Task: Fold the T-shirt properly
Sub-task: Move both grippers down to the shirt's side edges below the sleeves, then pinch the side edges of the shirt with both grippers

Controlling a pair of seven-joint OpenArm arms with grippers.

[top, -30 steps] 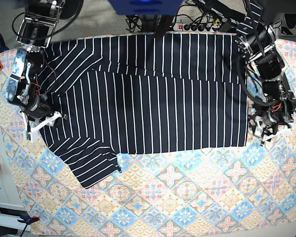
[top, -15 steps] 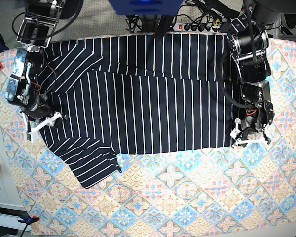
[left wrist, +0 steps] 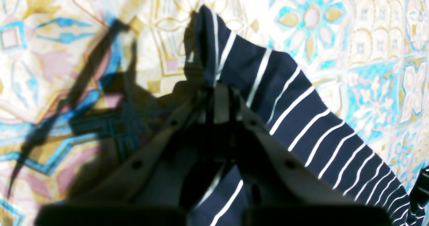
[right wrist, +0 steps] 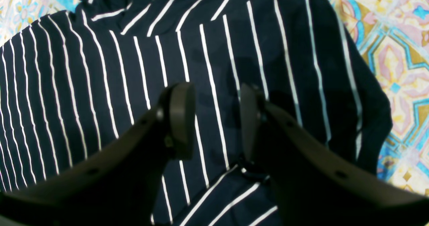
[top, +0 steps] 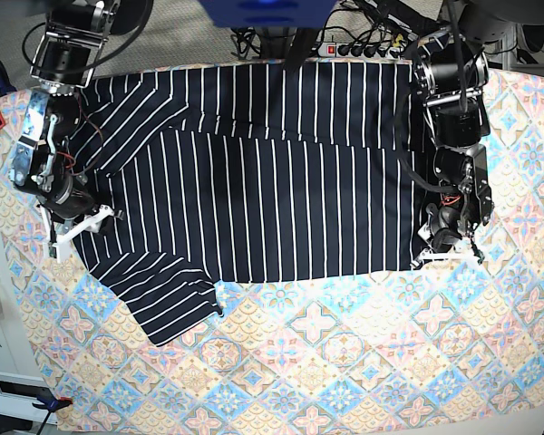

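Two grippers work at opposite sides of the T-shirt [top: 281,199], a dark garment with thin white pinstripes that lies spread across the middle of a patterned tablecloth [top: 344,353]. In the base view, the left gripper [left wrist: 216,88] is at the shirt's right-hand side, near the lower corner. Its fingertips are closed together on the cloth, pinching the shirt's edge, and a pointed piece of striped fabric stands out past the tips in the left wrist view. Dark shadows fall on the tablecloth beside that edge

The right gripper [right wrist: 216,95] is at the opposite side of the garment, above the striped cloth. Its two fingers are parted, with flat pinstriped fabric showing between them, and it grips nothing. Whether the fingertips touch the shirt, I cannot tell

Along the top of the base view, the shirt runs in a band with layered cloth beneath a long slanting edge, and folds of fabric gather at the upper left. At the lower left, one short sleeve reaches out over the tablecloth, its stripes running at a slant to those of the body. The lower edge of the body runs nearly straight between the sleeve and the left gripper
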